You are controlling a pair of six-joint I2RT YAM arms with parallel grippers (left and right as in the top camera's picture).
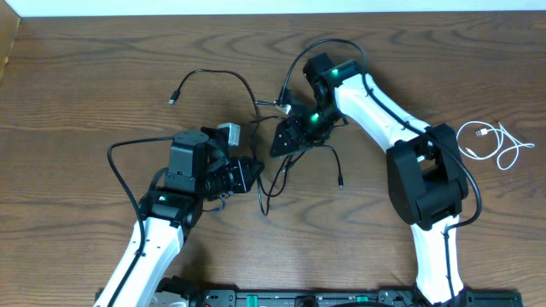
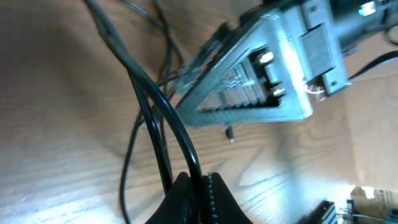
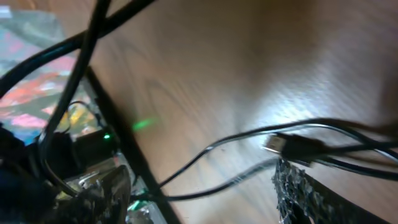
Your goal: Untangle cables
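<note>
Thin black cables (image 1: pixel 223 77) lie tangled mid-table, with one plug end (image 1: pixel 173 100) at the left and another (image 1: pixel 341 182) toward the front. My left gripper (image 1: pixel 245 175) is shut on a black cable (image 2: pixel 186 146), which runs up from between the fingertips (image 2: pixel 216 190). My right gripper (image 1: pixel 290 136) hovers just right of it, over the tangle, also seen from the left wrist (image 2: pixel 249 81). Its jaws stand apart (image 3: pixel 199 199), with thin black cables (image 3: pixel 236 180) crossing the gap and a plug (image 3: pixel 280 144) beside the right finger (image 3: pixel 298 193). A white cable (image 1: pixel 490 141) lies apart at the right.
The two grippers are close together near the table's middle. The right arm's thick black wire (image 1: pixel 328 47) arches over the far side. A lighter board edge (image 1: pixel 8 43) shows at the far left. Wooden tabletop (image 1: pixel 85 102) spreads all around.
</note>
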